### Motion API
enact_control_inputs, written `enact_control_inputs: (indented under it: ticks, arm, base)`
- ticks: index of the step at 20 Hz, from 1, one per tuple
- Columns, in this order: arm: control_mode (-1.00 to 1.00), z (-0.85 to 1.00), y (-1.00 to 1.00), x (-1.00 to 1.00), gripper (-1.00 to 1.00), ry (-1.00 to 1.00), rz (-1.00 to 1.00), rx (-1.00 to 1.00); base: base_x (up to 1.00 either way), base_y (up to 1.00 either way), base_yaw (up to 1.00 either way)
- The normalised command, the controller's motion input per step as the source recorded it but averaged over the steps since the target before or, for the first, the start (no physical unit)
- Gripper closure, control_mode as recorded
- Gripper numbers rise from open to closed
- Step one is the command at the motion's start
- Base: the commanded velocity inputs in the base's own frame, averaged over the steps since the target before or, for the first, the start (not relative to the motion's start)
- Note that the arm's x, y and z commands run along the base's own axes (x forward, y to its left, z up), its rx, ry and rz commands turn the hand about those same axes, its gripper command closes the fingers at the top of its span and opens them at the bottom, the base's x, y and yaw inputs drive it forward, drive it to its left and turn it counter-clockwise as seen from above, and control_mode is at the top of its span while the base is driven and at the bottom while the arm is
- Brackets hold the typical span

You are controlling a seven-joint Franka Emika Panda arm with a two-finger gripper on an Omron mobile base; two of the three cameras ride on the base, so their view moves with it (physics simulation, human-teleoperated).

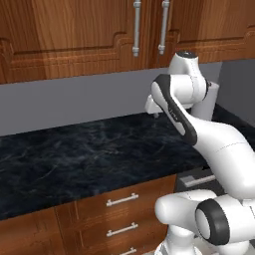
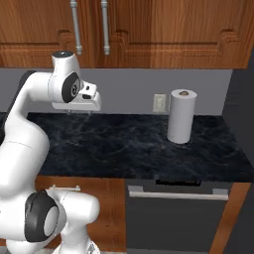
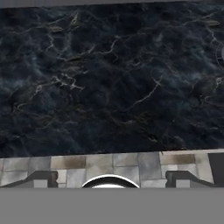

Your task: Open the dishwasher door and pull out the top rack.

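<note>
While the arm hangs bent over the dark marble counter [image 2: 149,149], its jaws [image 3: 109,179] point down at the stone w/ tips spread wide apart, released, nothing between them, touching nothing. Hand view: tips frame tiled floor [image 3: 113,164] past the counter edge, w/ bare marble above. Dishwasher door [image 2: 173,221] sits below the counter front, right of the arm, upright and closed, long silver bar handle [image 2: 178,195] along its top. Paper towel roll [image 2: 181,116] stands upright on the counter near the back wall, beside a wall outlet [image 2: 159,103]. Wooden drawers [image 1: 119,219] w/ short handles sit under the counter to the left.
</note>
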Motion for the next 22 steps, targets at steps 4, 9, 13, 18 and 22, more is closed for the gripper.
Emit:
enact_control_inputs:
  ticks: [4, 9, 13, 18, 22]
  arm:
    - [1.00, 0.00, 0.00, 0.00, -1.00, 0.00, 0.00, 0.00]
    - [1.00, 0.00, 0.00, 0.00, -1.00, 0.00, 0.00, 0.00]
    - [1.00, 0.00, 0.00, 0.00, -1.00, 0.00, 0.00, 0.00]
    - [1.00, 0.00, 0.00, 0.00, -1.00, 0.00, 0.00, 0.00]
    - [1.00, 0.00, 0.00, 0.00, -1.00, 0.00, 0.00, 0.00]
  base:
    - [-0.10, 0.19, -0.50]
    - [-0.17, 0.27, -0.42]
    - [0.00, 0.52, -0.40]
    - [0.00, 0.69, -0.37]
    - [0.00, 0.37, -0.30]
